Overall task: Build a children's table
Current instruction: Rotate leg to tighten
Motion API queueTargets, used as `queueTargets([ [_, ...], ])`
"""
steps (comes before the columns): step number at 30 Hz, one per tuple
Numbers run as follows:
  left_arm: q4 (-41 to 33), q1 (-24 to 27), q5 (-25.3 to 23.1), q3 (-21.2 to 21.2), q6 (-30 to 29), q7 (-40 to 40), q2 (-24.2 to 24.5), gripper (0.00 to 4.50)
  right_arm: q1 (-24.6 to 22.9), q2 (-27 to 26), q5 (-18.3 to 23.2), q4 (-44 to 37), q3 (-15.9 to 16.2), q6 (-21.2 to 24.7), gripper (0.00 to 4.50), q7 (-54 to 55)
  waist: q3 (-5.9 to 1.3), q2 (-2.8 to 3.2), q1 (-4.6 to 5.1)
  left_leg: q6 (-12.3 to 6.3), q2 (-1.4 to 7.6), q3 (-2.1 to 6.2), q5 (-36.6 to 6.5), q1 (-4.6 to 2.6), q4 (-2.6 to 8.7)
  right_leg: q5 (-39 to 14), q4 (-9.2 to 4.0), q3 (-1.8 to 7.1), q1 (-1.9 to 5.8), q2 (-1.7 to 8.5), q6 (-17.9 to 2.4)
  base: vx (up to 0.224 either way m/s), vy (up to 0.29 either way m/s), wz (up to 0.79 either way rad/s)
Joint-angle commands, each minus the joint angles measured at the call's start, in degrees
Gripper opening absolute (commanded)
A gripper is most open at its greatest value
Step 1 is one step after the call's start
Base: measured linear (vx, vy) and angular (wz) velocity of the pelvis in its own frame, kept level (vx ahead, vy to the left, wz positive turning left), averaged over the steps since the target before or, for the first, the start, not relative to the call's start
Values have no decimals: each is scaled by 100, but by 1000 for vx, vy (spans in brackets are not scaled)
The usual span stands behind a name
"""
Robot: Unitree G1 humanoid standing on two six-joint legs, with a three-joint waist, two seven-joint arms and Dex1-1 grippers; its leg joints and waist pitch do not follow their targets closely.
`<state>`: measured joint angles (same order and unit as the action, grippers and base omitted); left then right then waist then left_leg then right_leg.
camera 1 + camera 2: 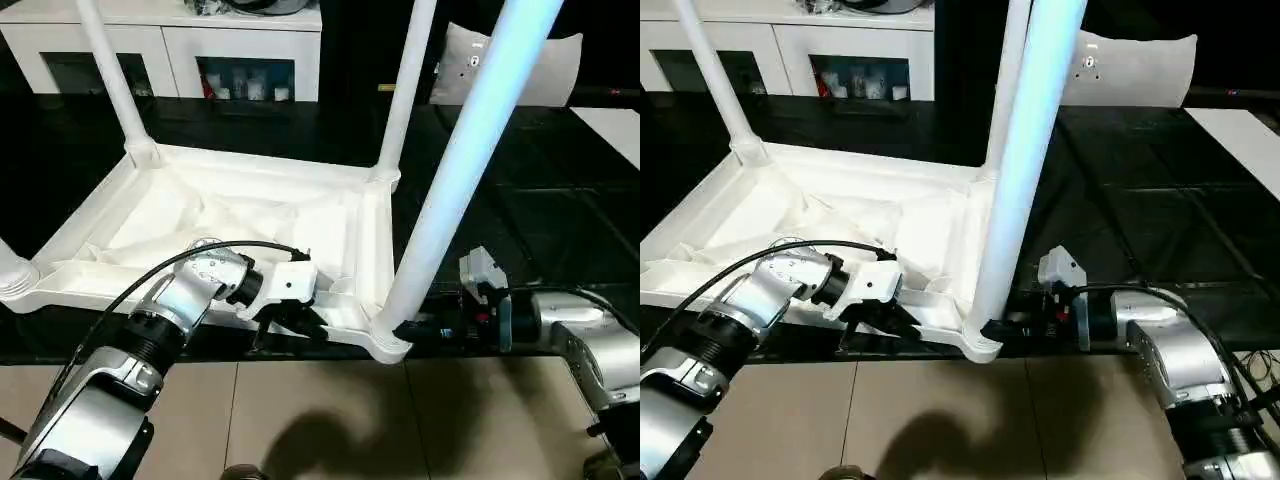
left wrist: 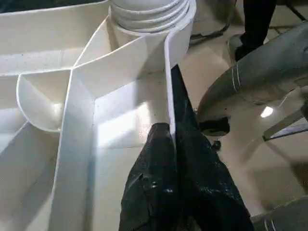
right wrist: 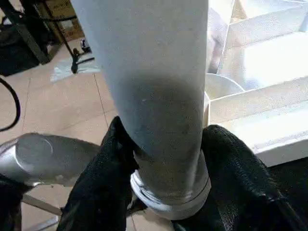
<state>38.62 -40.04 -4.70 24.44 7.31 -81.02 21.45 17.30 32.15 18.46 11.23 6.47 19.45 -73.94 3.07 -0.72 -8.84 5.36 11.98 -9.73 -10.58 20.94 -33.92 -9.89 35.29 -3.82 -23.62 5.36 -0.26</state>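
The children's table lies upside down on a black surface, its ribbed white tabletop (image 1: 95, 215) facing up. White legs stand in the back left socket (image 1: 112, 80) and the back right socket (image 1: 405, 90). A third leg (image 1: 470, 150) rises from the near right corner socket (image 1: 388, 345). My right gripper (image 3: 163, 139) is shut on this leg just above the socket, one black finger (image 3: 103, 173) on each side. My left gripper (image 2: 171, 132) is shut on the tabletop's thin near rim wall (image 2: 168, 82), a little left of that corner.
A white cabinet (image 1: 180, 45) with glass doors stands at the back. A white bag (image 1: 465, 65) sits behind the table at the right, and a white sheet (image 1: 615, 125) lies at the far right. Tiled floor (image 1: 320, 420) runs below the black surface's near edge.
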Motion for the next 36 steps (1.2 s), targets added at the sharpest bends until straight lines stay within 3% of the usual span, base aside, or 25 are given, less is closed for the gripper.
queueTargets([
  [1,-114,74,-45,148,-66,-1,-142,0,-77,-162,326,-316,18,171,190,5,-392,-80,20,-288,114,-33,-986,-28,384,-1428,-416,211,328,282,-1120,0,0,0],
  [5,-198,76,27,4,-458,273,-286,0,-185,-435,382,-464,-116,220,190,538,-380,-91,42,-232,108,-26,-1033,-36,402,-1581,-437,209,315,286,-1052,0,0,0],
  [10,-371,96,100,-157,-1156,823,-617,0,-168,-1014,83,-364,-238,263,190,1618,-363,-96,122,-91,85,-8,-1175,-28,435,-2055,-492,201,307,292,-873,0,0,0],
  [12,-440,120,79,-185,-1438,1114,-820,0,-6,-1353,-143,-137,-323,288,190,2293,-356,-95,164,-59,78,-5,-1191,-17,448,-2121,-497,198,306,286,-817,0,0,0],
  [14,-466,126,19,-201,-1613,1353,-958,0,177,-1559,-354,88,-360,296,190,2797,-353,-105,272,-4,55,15,-1259,2,461,-2314,-520,180,330,286,-747,0,0,0],
  [16,-512,132,-12,-232,-1780,1527,-1065,0,308,-1690,-489,230,-368,293,190,3185,-358,-116,339,-28,46,3,-1252,-18,444,-2304,-536,191,314,276,-740,0,0,0],
  [19,-448,56,-58,-355,-2063,2084,-1359,0,679,-2070,-687,622,-538,340,189,4156,-369,-102,408,-44,40,5,-1063,19,439,-2023,-496,193,330,265,-816,0,0,0],
  [20,-310,-42,-88,-476,-2194,2577,-1593,0,968,-2341,-740,975,-764,425,189,4884,-374,-103,440,-26,32,-8,-1056,-10,426,-1984,-501,193,303,254,-851,0,0,0],
  [22,-210,-128,-100,-584,-2293,2968,-1787,0,1161,-2491,-835,1242,-867,294,189,5299,-393,-108,478,-7,26,-11,-1022,-28,411,-1900,-496,196,305,257,-923,0,0,0],
  [25,-163,-201,-149,-675,-2327,3334,-1953,0,1266,-2528,-1047,1457,-871,-92,189,5461,-428,-108,460,-219,29,-29,-609,9,372,-947,-414,207,344,233,-1093,0,0,0],
  [27,-194,-200,-170,-704,-2350,3435,-1982,0,1257,-2495,-1077,1496,-869,-181,244,5418,-468,-113,445,-385,24,-40,-289,15,336,-334,-340,208,363,220,-1261,0,0,0],
  [28,-204,-198,-180,-711,-2356,3462,-1983,0,1246,-2479,-1072,1499,-877,-202,258,5393,-454,-121,431,-512,14,-49,-189,26,331,-96,-326,210,370,209,-1329,0,0,0],
  [30,-201,-206,-239,-731,-2371,3544,-1971,0,1227,-2428,-1026,1525,-946,-281,260,5295,-447,-115,396,-592,16,-58,-261,18,331,-167,-343,209,374,223,-1355,0,0,0],
  [32,-136,-214,-309,-725,-2264,3560,-1894,0,1156,-2282,-980,1496,-988,-419,299,5089,-433,-102,350,-581,31,-64,-400,-7,340,-368,-368,212,358,226,-1361,0,0,0],
  [33,-74,-212,-366,-691,-2126,3523,-1803,0,1073,-2124,-914,1440,-1013,-524,304,4852,-427,-65,331,-540,39,-55,-509,-13,349,-477,-380,208,358,225,-1335,0,0,0],
  [34,-23,-203,-412,-654,-2032,3475,-1710,0,970,-1951,-818,1343,-1039,-575,308,4566,-427,-90,320,-538,34,-66,-627,-21,344,-521,-398,211,364,219,-1303,0,0,0],
  [36,19,-200,-441,-620,-1954,3433,-1641,0,892,-1811,-718,1263,-1059,-580,308,4292,-416,-66,302,-516,48,-52,-717,-18,359,-591,-399,212,366,223,-1273,0,0,0],
])
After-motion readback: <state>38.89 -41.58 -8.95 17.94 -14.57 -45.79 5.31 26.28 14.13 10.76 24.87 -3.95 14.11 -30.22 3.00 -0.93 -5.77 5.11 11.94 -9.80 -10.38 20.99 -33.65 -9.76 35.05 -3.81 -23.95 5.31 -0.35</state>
